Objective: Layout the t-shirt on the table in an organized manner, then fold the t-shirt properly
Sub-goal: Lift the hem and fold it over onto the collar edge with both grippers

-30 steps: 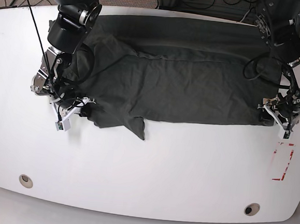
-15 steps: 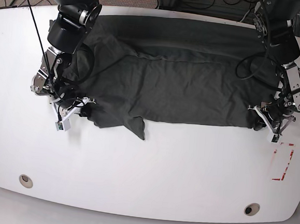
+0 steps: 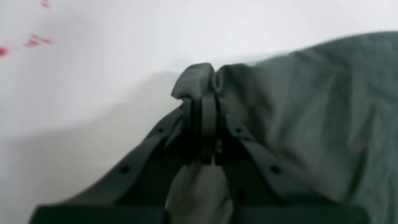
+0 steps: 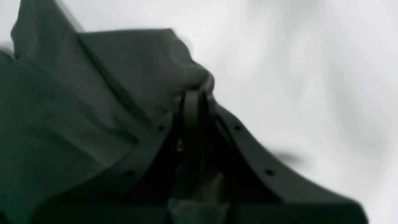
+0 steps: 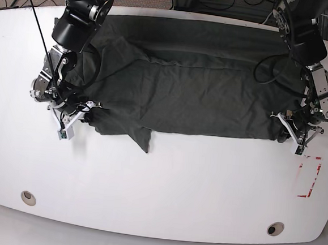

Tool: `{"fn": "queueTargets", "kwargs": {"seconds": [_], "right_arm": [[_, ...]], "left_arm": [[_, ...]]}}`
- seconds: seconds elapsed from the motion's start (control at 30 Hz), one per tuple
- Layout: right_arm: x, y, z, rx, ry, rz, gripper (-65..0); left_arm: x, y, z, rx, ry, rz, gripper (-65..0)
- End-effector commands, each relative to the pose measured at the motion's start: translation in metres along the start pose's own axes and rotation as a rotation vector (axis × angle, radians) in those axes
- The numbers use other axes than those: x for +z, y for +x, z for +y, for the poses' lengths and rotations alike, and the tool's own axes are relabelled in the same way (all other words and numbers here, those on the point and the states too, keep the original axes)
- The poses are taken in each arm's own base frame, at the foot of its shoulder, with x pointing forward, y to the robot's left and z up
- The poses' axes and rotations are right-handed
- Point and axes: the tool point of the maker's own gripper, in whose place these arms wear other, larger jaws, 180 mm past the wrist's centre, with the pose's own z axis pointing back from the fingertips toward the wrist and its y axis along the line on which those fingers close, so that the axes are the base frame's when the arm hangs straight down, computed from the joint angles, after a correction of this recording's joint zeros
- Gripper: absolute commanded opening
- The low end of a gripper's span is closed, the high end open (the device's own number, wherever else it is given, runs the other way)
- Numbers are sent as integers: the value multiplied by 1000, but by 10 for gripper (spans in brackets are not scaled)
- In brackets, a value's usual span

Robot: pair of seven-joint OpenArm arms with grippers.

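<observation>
The dark charcoal t-shirt (image 5: 189, 85) lies spread across the far half of the white table (image 5: 164, 190), with a small flap (image 5: 144, 138) hanging off its near edge. My left gripper (image 5: 289, 130) is shut on the shirt's near right corner. In the left wrist view the closed gripper (image 3: 203, 98) pinches a tuft of cloth (image 3: 194, 79), and the rest of the t-shirt (image 3: 311, 109) trails to the right. My right gripper (image 5: 84, 113) is shut on the near left corner. In the right wrist view the gripper (image 4: 194, 95) has the t-shirt (image 4: 93, 93) bunched over it.
A red-and-white marking (image 5: 309, 178) sits just in front of my left gripper. Two grommet holes (image 5: 28, 197) (image 5: 275, 229) lie near the table's front edge. Both arms reach in from the back corners, and cables lie on the floor behind the table.
My left gripper has moved slightly inward and closed on the shirt's near right corner. My right gripper, still shut, drew its corner slightly back and left, and the front flap shifted with it.
</observation>
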Motion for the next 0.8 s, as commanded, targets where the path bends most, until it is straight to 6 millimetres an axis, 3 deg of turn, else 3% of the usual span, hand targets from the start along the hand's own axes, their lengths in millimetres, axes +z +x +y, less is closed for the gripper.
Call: {"fn": "queueTargets", "kwargs": {"seconds": [0.0, 0.33, 0.5, 0.77], "right_arm": [[15, 38, -7, 36, -26, -95, -650], [32, 52, -12, 83, -72, -112, -650], [35, 55, -13, 91, -80, -119, -650], [61, 67, -16, 147, -143, -119, -650]], "left_arm": [[12, 30, 13, -31, 36, -78, -642], [21, 35, 17, -56, 63, -70, -643], [31, 36, 31, -31, 101, -77, -643], [41, 28, 47, 8, 144, -57, -643]]}}
